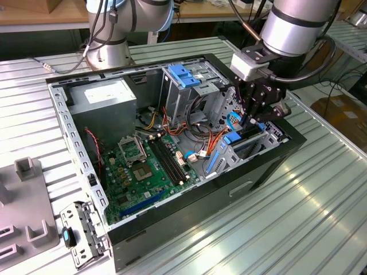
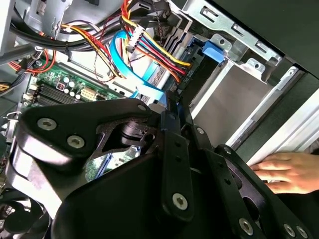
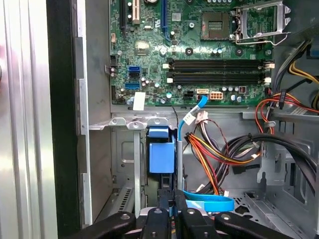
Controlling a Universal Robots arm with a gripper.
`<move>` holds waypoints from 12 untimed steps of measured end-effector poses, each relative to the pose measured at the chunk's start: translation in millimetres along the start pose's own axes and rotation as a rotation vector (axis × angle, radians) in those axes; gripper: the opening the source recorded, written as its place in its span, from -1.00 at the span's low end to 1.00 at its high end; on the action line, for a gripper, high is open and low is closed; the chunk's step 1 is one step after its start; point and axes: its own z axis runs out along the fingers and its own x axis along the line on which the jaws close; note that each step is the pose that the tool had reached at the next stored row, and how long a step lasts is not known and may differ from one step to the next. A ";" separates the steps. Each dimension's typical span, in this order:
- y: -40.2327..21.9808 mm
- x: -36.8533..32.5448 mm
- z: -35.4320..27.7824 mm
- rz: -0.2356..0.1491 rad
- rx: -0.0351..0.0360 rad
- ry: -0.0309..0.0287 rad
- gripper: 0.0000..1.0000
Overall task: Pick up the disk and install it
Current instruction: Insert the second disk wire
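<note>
Fixtures [image 1: 28,195] in grey sit on the desk [image 1: 321,217] at the exterior view's left, beside the open computer case [image 1: 269,166]. Going rightward inside the case I pass the grey power box [image 1: 109,100], the green board [image 1: 143,172] and the metal cage [image 1: 184,77] with its blue top. My tool [image 1: 252,117] is at the exterior view's right, low over the front bay. The disk [image 1: 248,136] stands on edge in that bay, between its blue rails and partly down the slot.

In the first wrist view the tool's fingers [image 3: 167,219] look drawn together, right at the disk's blue end [image 3: 162,152]. I cannot tell whether they pinch any part of it.

To do this well, I judge that I should keep the push straight along the bay so the rails don't bind. I should also stay off the bundle of coloured wires [image 3: 209,154] just beside the slot. A person's hand [image 2: 289,172] rests near the case edge in the second wrist view, so I'd go slowly.
</note>
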 end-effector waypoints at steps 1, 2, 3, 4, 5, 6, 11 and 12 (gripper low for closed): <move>0.1 0.7 0.2 0.001 -0.0001 -0.0068 -0.68; 0.1 1.9 0.6 0.001 -0.0001 -0.0155 -0.68; 0.1 2.9 0.9 0.002 -0.0001 -0.0213 -0.68; 0.0 3.7 1.1 0.002 -0.0001 -0.0254 -0.68; 0.0 4.5 1.3 0.002 -0.0002 -0.0289 -0.68; -0.2 5.5 1.4 0.002 -0.0002 -0.0311 -0.68; -1.3 9.8 1.9 0.003 -0.0003 -0.0413 -0.68; -1.3 10.3 2.0 0.003 -0.0002 -0.0447 -0.68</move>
